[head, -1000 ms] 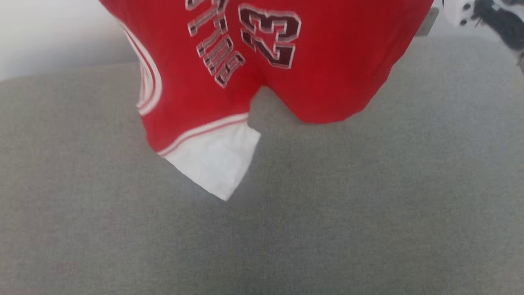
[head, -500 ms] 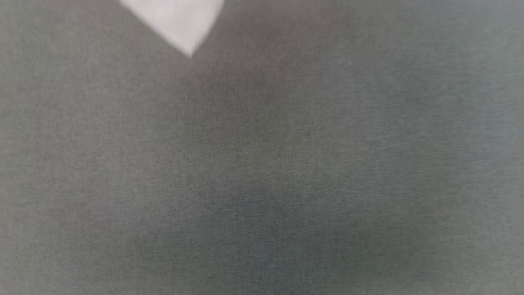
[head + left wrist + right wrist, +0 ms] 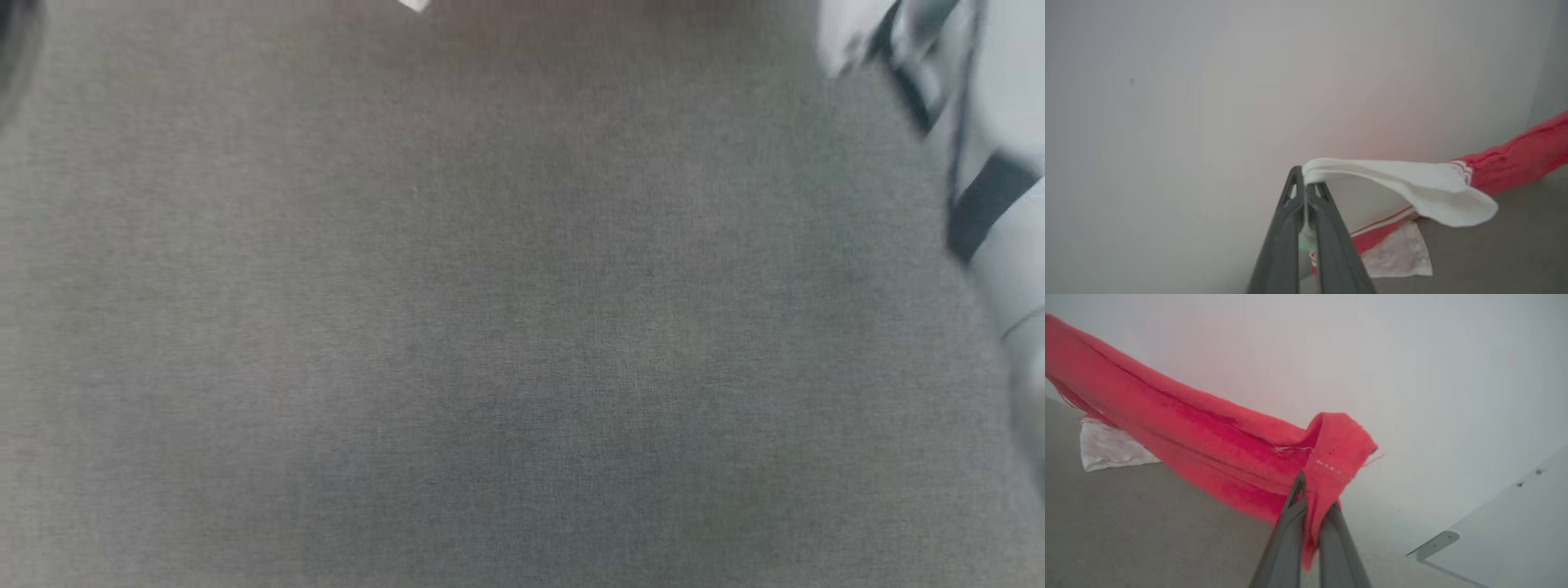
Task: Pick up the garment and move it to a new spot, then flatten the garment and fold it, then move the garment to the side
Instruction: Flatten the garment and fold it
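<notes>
Your left gripper (image 3: pixel 1306 181) has its fingers pressed together on a white sleeve of the garment (image 3: pixel 1412 183), and your right gripper (image 3: pixel 1315 494) pinches a fold of its red fabric at the other end. The garment hangs stretched between them in front of the pale wall (image 3: pixel 1167 102), with its second sleeve (image 3: pixel 1400 253) lying on the grey surface (image 3: pixel 490 327). In the head view your right forearm (image 3: pixel 992 188) crosses the right side.

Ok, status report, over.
Left gripper shut on garment, white sleeve. Right gripper shut on its red edge. Garment hangs between, over grey surface. Nothing obstructs.
</notes>
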Controlling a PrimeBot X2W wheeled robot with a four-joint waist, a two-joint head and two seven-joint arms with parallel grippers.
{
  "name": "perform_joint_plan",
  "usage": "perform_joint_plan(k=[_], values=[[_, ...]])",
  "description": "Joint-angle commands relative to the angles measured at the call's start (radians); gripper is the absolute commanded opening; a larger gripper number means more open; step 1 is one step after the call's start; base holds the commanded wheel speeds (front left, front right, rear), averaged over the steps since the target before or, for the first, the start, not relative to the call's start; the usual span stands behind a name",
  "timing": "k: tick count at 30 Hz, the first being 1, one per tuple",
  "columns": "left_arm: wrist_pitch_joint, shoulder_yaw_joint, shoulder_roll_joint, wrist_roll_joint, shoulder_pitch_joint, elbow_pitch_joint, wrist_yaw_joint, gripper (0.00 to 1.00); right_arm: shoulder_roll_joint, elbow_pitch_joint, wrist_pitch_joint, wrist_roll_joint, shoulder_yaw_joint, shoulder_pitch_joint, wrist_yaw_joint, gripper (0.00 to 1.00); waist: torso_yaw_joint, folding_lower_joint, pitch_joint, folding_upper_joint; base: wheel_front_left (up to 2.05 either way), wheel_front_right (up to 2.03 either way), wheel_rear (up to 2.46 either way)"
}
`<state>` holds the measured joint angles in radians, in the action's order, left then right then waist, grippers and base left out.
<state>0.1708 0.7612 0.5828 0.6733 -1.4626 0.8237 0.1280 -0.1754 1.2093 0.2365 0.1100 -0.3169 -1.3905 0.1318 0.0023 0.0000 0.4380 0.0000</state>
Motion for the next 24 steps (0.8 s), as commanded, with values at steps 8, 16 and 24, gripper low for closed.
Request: perform_joint_plan(k=[8,16,24], values=[[-0.189,0.082,0.111,0.243,0.368,-0.151,0.001,0.0,0.019,-0.018,-0.046,0.144,-0.123,0.246,-0.002,0.0,0.001,0.0,-0.123,0.0,0.0,0.0,0.0],[-0.285,0.094,0.216,0.384,0.697,-0.383,-0.096,0.0,-0.064,-0.214,-0.165,0.351,-0.285,0.506,-0.002,0.0,0.0,0.0,-0.205,0.0,0.0,0.0,0.0],[-0.338,0.103,0.335,0.499,0.974,-0.705,-0.263,0.0,-0.233,-0.538,-0.351,0.543,-0.398,0.743,-0.002,0.0,0.002,0.0,-0.248,0.0,0.0,0.0,0.0]])
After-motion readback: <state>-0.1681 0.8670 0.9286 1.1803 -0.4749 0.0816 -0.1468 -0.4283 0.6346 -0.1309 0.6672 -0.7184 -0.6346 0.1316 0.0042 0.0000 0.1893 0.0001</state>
